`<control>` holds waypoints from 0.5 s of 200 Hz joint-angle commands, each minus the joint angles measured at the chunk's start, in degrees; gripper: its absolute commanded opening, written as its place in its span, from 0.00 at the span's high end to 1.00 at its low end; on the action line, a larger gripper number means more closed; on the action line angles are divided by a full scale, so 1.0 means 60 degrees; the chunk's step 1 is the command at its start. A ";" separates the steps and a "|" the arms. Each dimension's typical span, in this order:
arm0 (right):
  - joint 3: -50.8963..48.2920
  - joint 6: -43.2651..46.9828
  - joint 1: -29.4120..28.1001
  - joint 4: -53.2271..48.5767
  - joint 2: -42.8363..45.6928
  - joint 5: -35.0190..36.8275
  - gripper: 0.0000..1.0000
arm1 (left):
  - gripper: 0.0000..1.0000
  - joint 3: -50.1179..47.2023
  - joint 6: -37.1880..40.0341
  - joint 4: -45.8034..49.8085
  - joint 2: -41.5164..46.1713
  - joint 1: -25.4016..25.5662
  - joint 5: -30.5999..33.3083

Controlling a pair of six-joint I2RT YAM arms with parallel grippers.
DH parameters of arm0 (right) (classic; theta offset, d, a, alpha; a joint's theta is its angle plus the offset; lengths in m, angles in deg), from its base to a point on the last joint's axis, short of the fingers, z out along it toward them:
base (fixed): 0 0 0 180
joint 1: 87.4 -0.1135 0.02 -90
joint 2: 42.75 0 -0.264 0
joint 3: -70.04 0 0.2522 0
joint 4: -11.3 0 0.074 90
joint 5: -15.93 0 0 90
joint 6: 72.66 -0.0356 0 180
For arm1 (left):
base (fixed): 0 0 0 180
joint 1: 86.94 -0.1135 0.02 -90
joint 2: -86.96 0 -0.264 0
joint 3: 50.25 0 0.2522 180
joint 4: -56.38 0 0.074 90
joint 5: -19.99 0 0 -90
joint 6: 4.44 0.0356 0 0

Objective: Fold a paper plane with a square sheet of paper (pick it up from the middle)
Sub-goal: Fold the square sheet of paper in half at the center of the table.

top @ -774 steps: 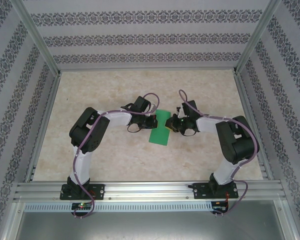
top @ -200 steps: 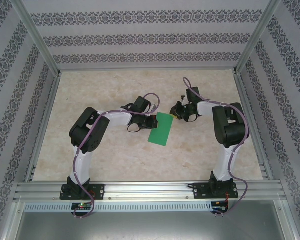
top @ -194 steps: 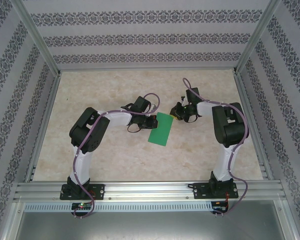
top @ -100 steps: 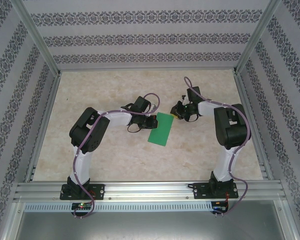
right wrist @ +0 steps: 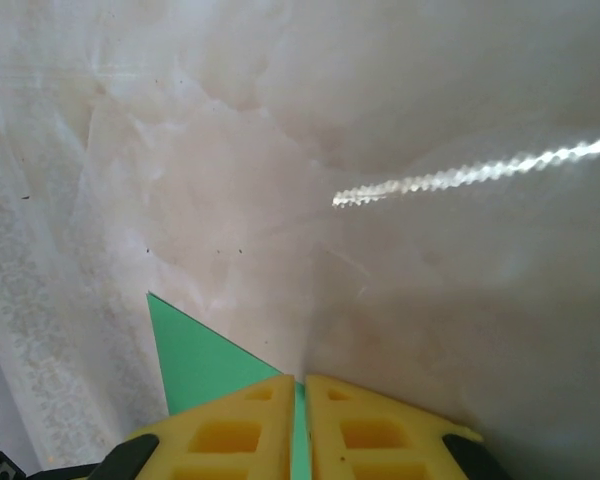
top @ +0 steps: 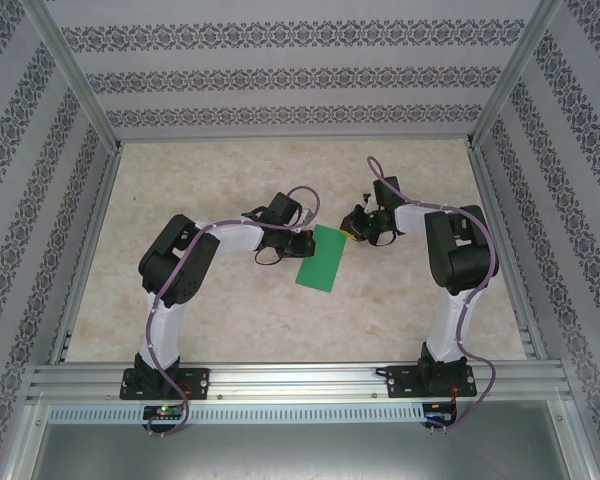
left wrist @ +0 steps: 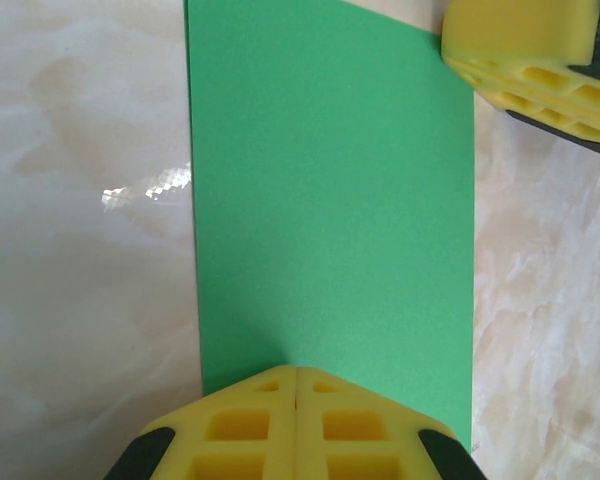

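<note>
Square sheet of paper, bright green and showing here as an oblong, lies flat on the table with one short edge tucked under the left gripper, whose yellow fingers are pressed tight together on that edge. At the opposite end the right gripper sits over a corner of the sheet, its fingers all but touching, a thin green slit between them; whether it pinches the paper or only rests on it I cannot tell. Around lies the pale marbled table, both arms bent inward towards the middle, and patterned walls beyond.
</note>
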 commanded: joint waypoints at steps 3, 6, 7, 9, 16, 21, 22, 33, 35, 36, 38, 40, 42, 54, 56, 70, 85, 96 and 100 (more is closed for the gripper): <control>0.0088 0.0203 -0.0048 -0.0573 0.0102 0.0279 0.86 | 1.00 -0.0302 0.0195 0.0850 -0.0233 0.0187 0.0275; 0.0084 0.0189 -0.0051 -0.0586 0.0170 0.0254 0.86 | 1.00 -0.0300 0.0201 0.0850 -0.0238 0.0188 0.0272; 0.0078 0.0185 -0.0051 -0.0592 0.0195 0.0249 0.86 | 1.00 -0.0294 0.0197 0.0850 -0.0231 0.0184 0.0270; 0.0074 0.0174 -0.0052 -0.0600 0.0247 0.0227 0.86 | 1.00 -0.0290 0.0194 0.0850 -0.0236 0.0184 0.0279; 0.0034 0.0133 -0.0065 -0.0585 0.0454 0.0151 0.86 | 1.00 -0.0276 0.0194 0.0850 -0.0238 0.0186 0.0280; 0.0000 0.0074 -0.0075 -0.0562 0.0606 0.0083 0.86 | 1.00 -0.0274 0.0197 0.0871 -0.0237 0.0193 0.0276; -0.0015 0.0069 -0.0078 -0.0551 0.0633 0.0076 0.86 | 1.00 -0.0274 0.0203 0.0868 -0.0237 0.0186 0.0279; -0.0167 -0.0094 -0.0145 -0.0438 0.0936 -0.0016 0.86 | 1.00 -0.0245 0.0208 0.0883 -0.0237 0.0180 0.0273; -0.0203 -0.0126 -0.0163 -0.0426 0.0981 -0.0019 0.86 | 1.00 -0.0245 0.0208 0.0881 -0.0231 0.0180 0.0273; -0.0219 -0.0149 -0.0166 -0.0417 0.1011 -0.0019 0.86 | 1.00 -0.0245 0.0208 0.0880 -0.0234 0.0180 0.0278; -0.0234 -0.0160 -0.0182 -0.0398 0.1033 -0.0027 0.86 | 1.00 -0.0245 0.0208 0.0880 -0.0237 0.0180 0.0278; -0.0291 -0.0210 -0.0220 -0.0364 0.1089 -0.0044 0.86 | 1.00 -0.0241 0.0208 0.0880 -0.0234 0.0180 0.0274; -0.0315 -0.0232 -0.0248 -0.0349 0.1129 -0.0066 0.86 | 1.00 -0.0244 0.0208 0.0880 -0.0237 0.0180 0.0269; -0.0523 -0.0323 -0.0406 -0.0237 0.1362 -0.0124 0.86 | 1.00 -0.0241 0.0207 0.0880 -0.0245 0.0180 0.0256; -0.0559 -0.0341 -0.0448 -0.0219 0.1395 -0.0104 0.86 | 1.00 -0.0244 0.0201 0.0880 -0.0240 0.0187 0.0254; -0.0914 -0.0522 -0.0672 -0.0105 0.1573 0.0080 0.86 | 1.00 -0.0273 0.0182 0.0856 -0.0238 0.0186 0.0277; -0.1335 -0.0702 -0.0822 0.0079 0.1630 0.0304 0.86 | 1.00 -0.0260 0.0179 0.0850 -0.0263 0.0192 0.0257; -0.1675 -0.0834 -0.0936 0.0329 0.1665 0.0372 0.86 | 1.00 -0.0245 0.0175 0.0850 -0.0253 0.0200 0.0262; -0.1786 -0.0863 -0.0994 0.0430 0.1695 0.0396 0.86 | 1.00 -0.0238 0.0177 0.0865 -0.0253 0.0192 0.0265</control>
